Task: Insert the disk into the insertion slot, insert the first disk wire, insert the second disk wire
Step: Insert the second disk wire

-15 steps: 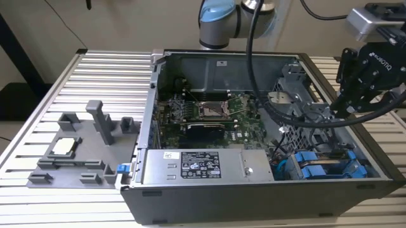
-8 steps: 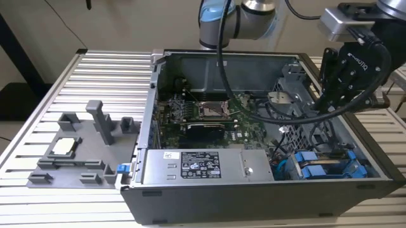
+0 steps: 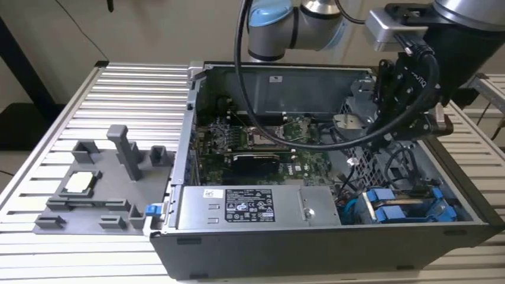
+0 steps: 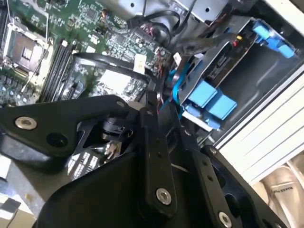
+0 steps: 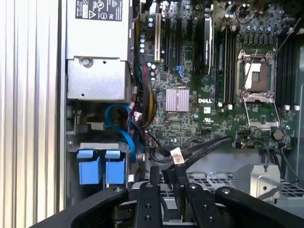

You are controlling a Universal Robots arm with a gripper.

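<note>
On a slatted table [image 3: 134, 100] we see an open computer case [image 3: 332, 248], with the robot arm [image 3: 465, 35] reaching down into its side at the exterior view's right. There the disk [image 3: 404, 208] sits in the insertion slot [image 5: 95, 145], blue tabs showing. The gripper [image 5: 164, 170] hangs near it, by a black cable with a white tag [image 5: 176, 155]; it is partly open.

The disk [image 3: 394, 210] lies at the exterior view's right of the power-supply box [image 3: 252, 207].
</note>
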